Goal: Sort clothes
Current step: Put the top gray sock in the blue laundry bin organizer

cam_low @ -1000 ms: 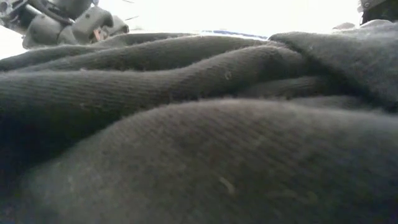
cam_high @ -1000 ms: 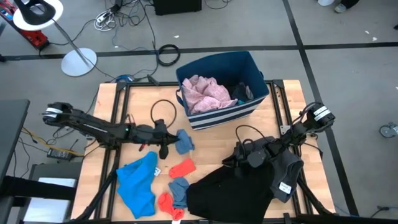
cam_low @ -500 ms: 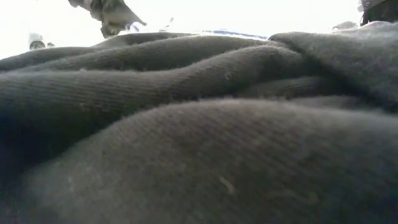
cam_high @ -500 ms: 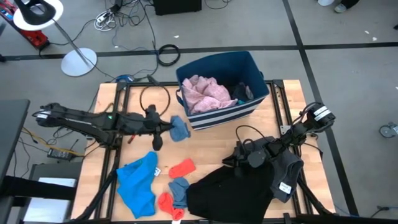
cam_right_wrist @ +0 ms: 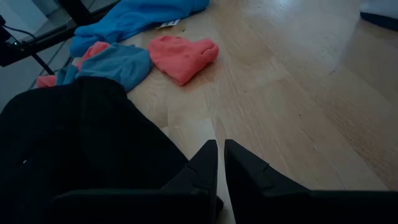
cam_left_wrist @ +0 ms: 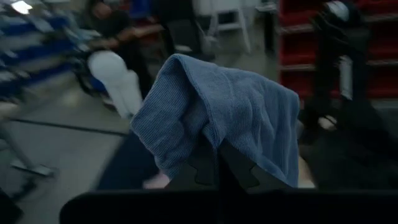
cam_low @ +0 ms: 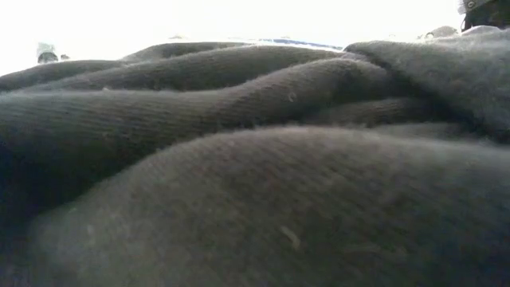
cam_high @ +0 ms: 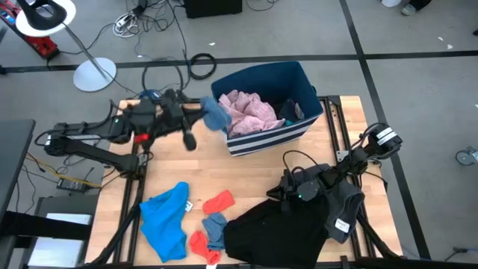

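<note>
My left gripper is raised at the left rim of the navy striped bin, shut on a grey-blue sock. A pink garment and a dark piece lie in the bin. My right gripper is low over the table, shut, at the upper edge of a black garment. A dark grey garment lies beside it. On the table also lie a bright blue garment, two red socks and a blue sock. My left gripper pinches the grey-blue sock between its two fingertips, pointing about level toward the bin. The sock is bunched and drapes over both sides of the fingertips, lifted clear of the table. My right gripper's fingers lie at the black garment's edge; whether they touch it, I cannot tell.
Dark cloth fills the low view right in front of the camera. A seated person shows in the room beyond the table. Bare wood lies between the bin and the socks. A lamp stand and cables lie on the floor.
My left gripper has risen from the table and gone toward the far edge and the bin, turning to about level, with the grey-blue sock shut in it. The sock, which lay on the table, now hangs clear at the bin's left rim.
</note>
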